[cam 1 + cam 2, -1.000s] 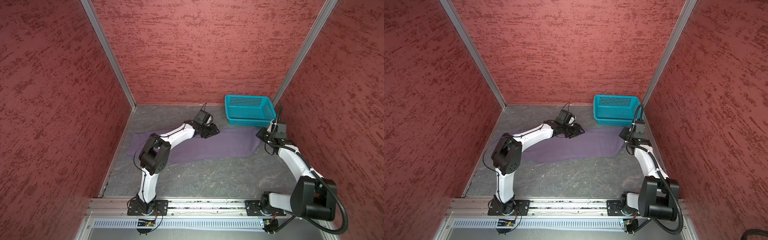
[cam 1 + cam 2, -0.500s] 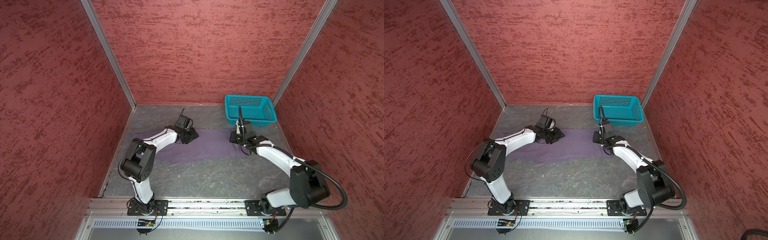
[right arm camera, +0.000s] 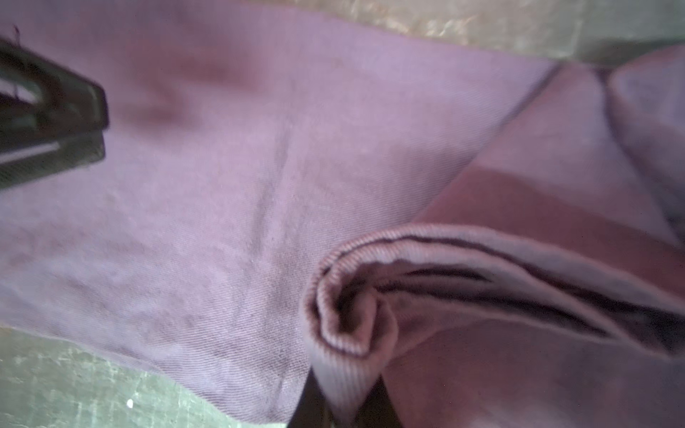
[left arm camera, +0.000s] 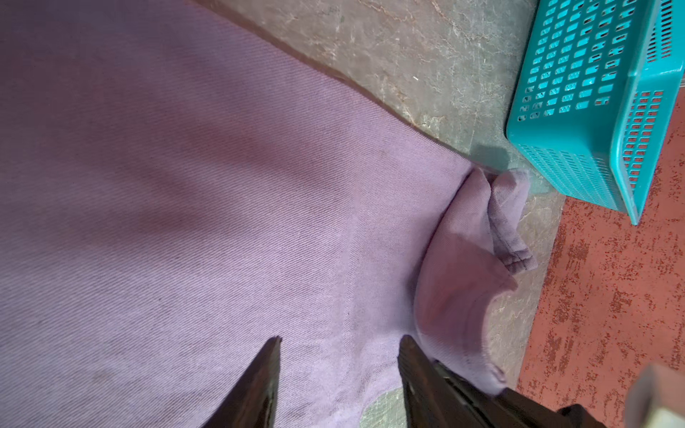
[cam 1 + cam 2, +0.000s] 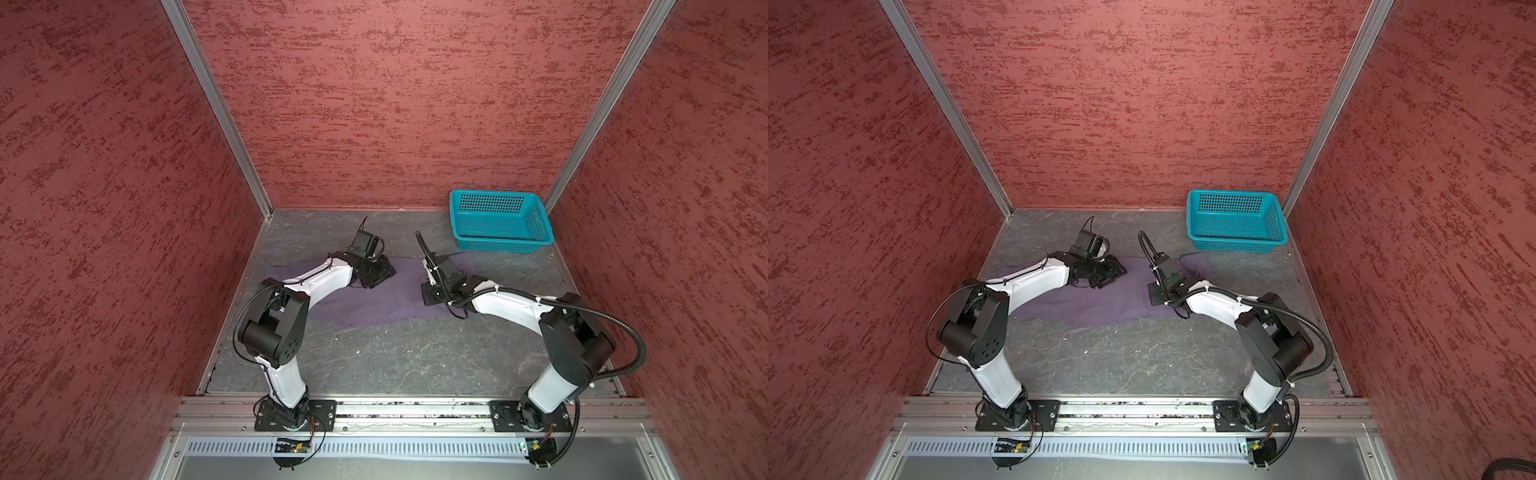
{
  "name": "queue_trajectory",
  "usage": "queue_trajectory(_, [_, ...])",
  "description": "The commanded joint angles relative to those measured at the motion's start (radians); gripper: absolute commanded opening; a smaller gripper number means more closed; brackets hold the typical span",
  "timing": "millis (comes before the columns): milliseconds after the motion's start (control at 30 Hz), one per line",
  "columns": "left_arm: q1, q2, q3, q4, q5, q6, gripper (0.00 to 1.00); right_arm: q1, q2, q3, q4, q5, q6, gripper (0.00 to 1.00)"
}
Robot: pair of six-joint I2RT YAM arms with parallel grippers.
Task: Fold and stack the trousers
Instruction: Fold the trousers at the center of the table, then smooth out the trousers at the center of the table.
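Observation:
The dusty-purple trousers (image 5: 374, 303) (image 5: 1096, 301) lie stretched across the grey floor, their right end lifted and doubled back toward the middle. My right gripper (image 5: 429, 296) (image 5: 1155, 294) is shut on a ribbed edge of that end; in the right wrist view the cloth bunches between its jaws (image 3: 344, 402). My left gripper (image 5: 377, 275) (image 5: 1112, 276) hovers low over the trousers' middle. In the left wrist view it is open (image 4: 339, 357), with flat cloth (image 4: 222, 185) under it and nothing gripped.
A teal perforated basket (image 5: 498, 246) (image 5: 1233, 246) (image 4: 578, 174) stands at the back right, close to the trousers' folded end (image 4: 463, 281). Red textured walls enclose the floor on three sides. Bare grey floor (image 5: 415, 361) lies in front of the trousers.
My right gripper has travelled left from near the basket toward the middle, dragging the trousers' right end with it. The left gripper has also shifted left along the cloth.

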Motion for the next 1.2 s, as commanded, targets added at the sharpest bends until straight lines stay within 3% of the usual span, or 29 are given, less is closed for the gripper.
queue_trajectory(0, [-0.002,-0.020,-0.013,-0.007,-0.021,-0.002,0.58,0.017,0.034,0.035,-0.008,0.009,-0.027,0.12])
queue_trajectory(33, [-0.003,-0.021,-0.013,-0.008,-0.023,-0.002,0.60,0.020,0.041,0.034,-0.006,0.009,-0.024,0.27])
queue_trajectory(100, [-0.008,-0.021,-0.009,-0.012,-0.025,0.002,0.65,0.020,0.040,0.029,-0.002,0.006,-0.015,0.43])
queue_trajectory(233, [-0.025,-0.017,0.027,-0.049,-0.051,0.023,0.68,0.020,-0.030,0.033,-0.012,0.009,-0.022,0.50])
queue_trajectory(467, [-0.129,0.066,0.223,-0.111,-0.076,0.129,0.72,-0.024,-0.303,-0.027,-0.047,0.063,-0.054,0.57])
queue_trajectory(567, [-0.201,0.137,0.343,-0.145,-0.088,0.191,0.75,-0.125,-0.446,-0.117,-0.020,0.014,0.009,0.57])
queue_trajectory(700, [-0.296,0.237,0.481,-0.195,-0.133,0.294,0.79,-0.346,-0.585,-0.237,-0.010,-0.124,0.125,0.54])
queue_trajectory(833, [-0.381,0.338,0.619,-0.283,-0.199,0.439,0.85,-0.518,-0.600,-0.297,-0.055,-0.243,0.174,0.54])
queue_trajectory(1000, [-0.473,0.442,0.729,-0.342,-0.344,0.600,0.86,-0.686,-0.563,-0.362,0.000,-0.445,0.228,0.53])
queue_trajectory(1167, [-0.503,0.536,0.832,-0.430,-0.449,0.673,0.86,-0.779,-0.534,-0.379,0.033,-0.544,0.232,0.53])
